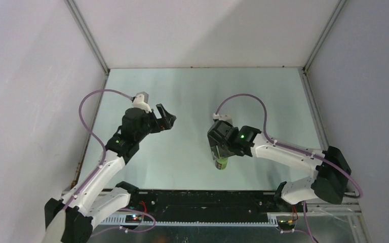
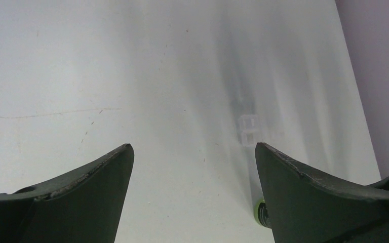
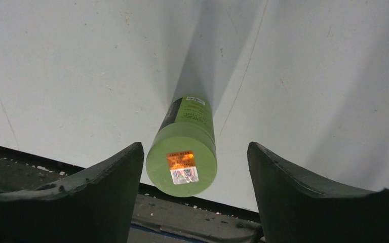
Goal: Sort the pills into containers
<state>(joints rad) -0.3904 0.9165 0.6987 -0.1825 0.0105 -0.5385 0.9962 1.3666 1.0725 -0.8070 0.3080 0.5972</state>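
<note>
The right gripper is at the green bottle, which stands upright on the table in the lower middle of the top view. In the right wrist view the bottle's closed top, with an orange and white sticker on it, lies between the two dark fingers. The fingers are spread, and a strip of table shows on each side of the cap, so they do not touch it. I judge that the gripper is placed so in order to close on the bottle, because the bottle must be lifted or opened before anything can come out. How far down the fingers reach along the bottle, I cannot tell.

No pills are visible in any view. They are probably inside the green bottle, but this is only a guess.

The left gripper hangs over bare table in the left middle of the top view, well apart from the bottle, with its fingers wide apart and nothing between them. Its camera looks toward the clear two-compartment box, seen faintly to the right of centre in the left wrist view. In the top view I cannot find the box. It seems the left arm waits there, ready to help with the cap or the box.

The sorting itself is not yet begun.
</note>
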